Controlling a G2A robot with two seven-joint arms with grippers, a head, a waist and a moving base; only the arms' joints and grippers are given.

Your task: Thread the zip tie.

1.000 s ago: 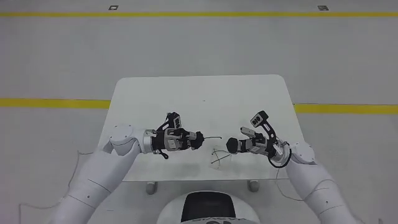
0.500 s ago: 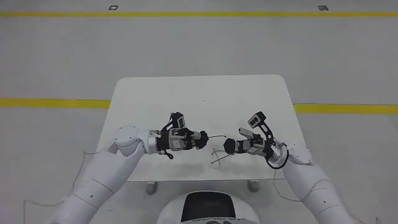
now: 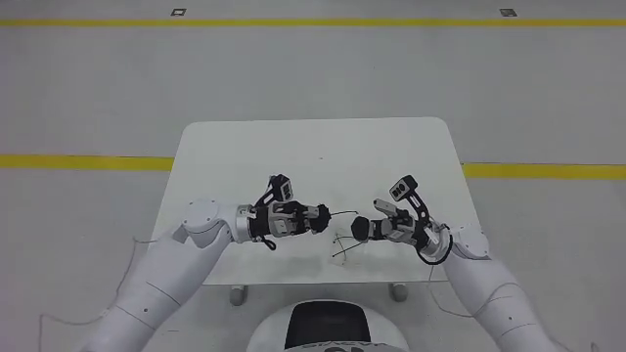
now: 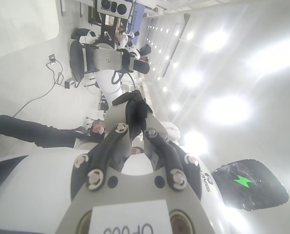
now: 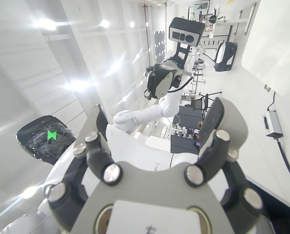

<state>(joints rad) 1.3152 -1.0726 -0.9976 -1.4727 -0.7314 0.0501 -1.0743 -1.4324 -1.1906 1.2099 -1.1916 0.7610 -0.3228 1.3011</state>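
You brought the 2 grippers closer: your left gripper (image 3: 320, 218) pinched the zip tie (image 3: 338, 214); your right gripper (image 3: 358, 227) faced it, spread wide.

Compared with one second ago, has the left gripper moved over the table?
Yes. In the top view the left gripper has slid slightly away from the left edge of the table, toward the right gripper.

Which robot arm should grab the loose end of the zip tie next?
Probably the right: the right end effector is open, empty and faces the zip tie, whose other end the left end effector pinches.
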